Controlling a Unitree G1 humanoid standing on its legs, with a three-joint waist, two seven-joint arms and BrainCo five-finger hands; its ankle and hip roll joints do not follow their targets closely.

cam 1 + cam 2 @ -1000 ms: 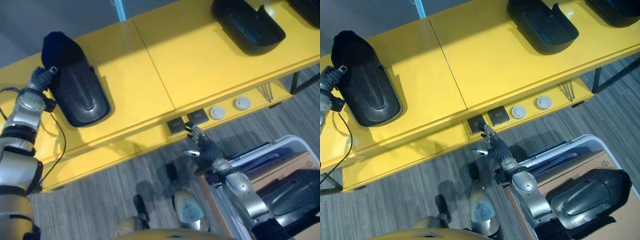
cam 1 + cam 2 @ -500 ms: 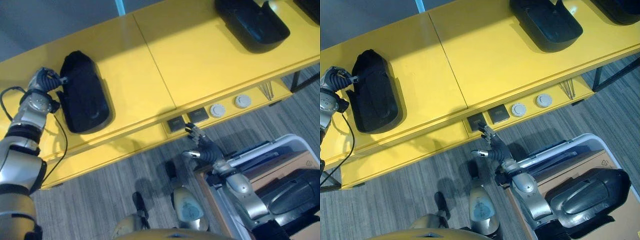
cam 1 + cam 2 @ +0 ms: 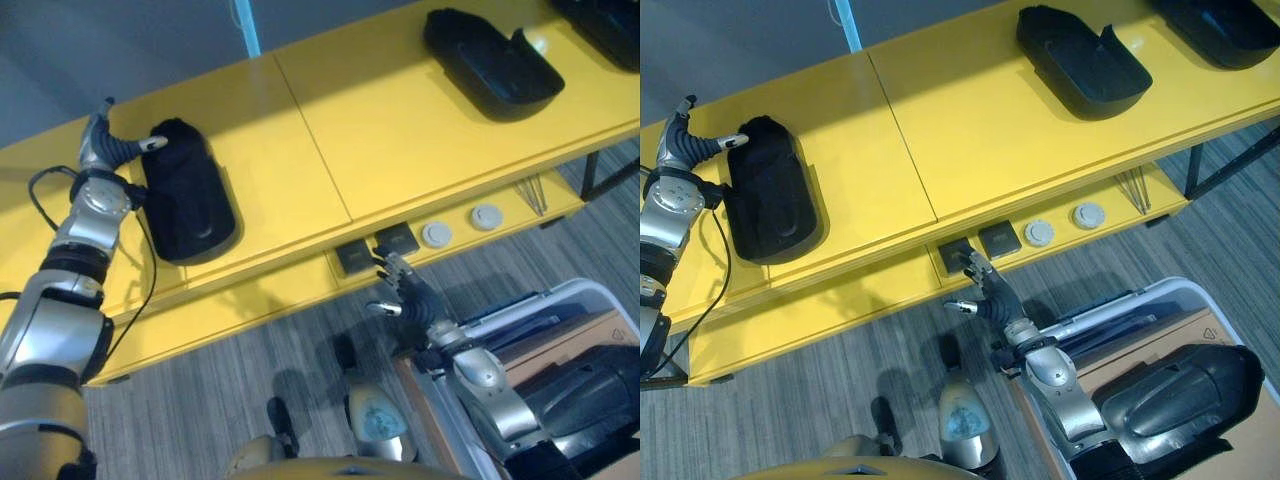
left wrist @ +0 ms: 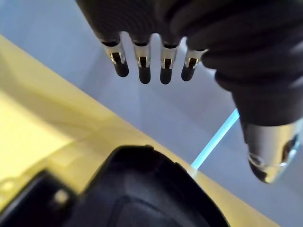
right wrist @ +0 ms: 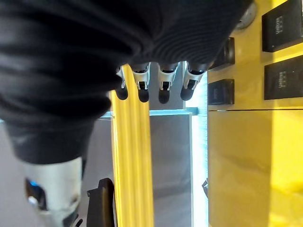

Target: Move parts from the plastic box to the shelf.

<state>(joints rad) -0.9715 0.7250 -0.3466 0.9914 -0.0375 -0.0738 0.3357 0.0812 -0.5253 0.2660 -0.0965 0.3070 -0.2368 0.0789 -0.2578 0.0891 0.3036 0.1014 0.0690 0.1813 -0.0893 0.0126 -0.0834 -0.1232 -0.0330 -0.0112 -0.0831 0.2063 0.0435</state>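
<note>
A black moulded part [image 3: 186, 200] lies on the yellow shelf [image 3: 400, 120] near its left end. The left hand [image 3: 108, 148] hovers beside it, fingers straight, empty. The right hand [image 3: 410, 300] hangs relaxed, empty, near the plastic box [image 3: 1160, 300]. The part looks rigid, light and smooth; best gripped by its rim.

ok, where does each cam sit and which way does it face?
Eye views: on the head, looking down at the shelf; both arms show.
Left wrist view: along the open left hand to the placed part.
Right wrist view: past the open right hand at the shelf's front.
Shared: the part shows from head and left wrist.
</note>
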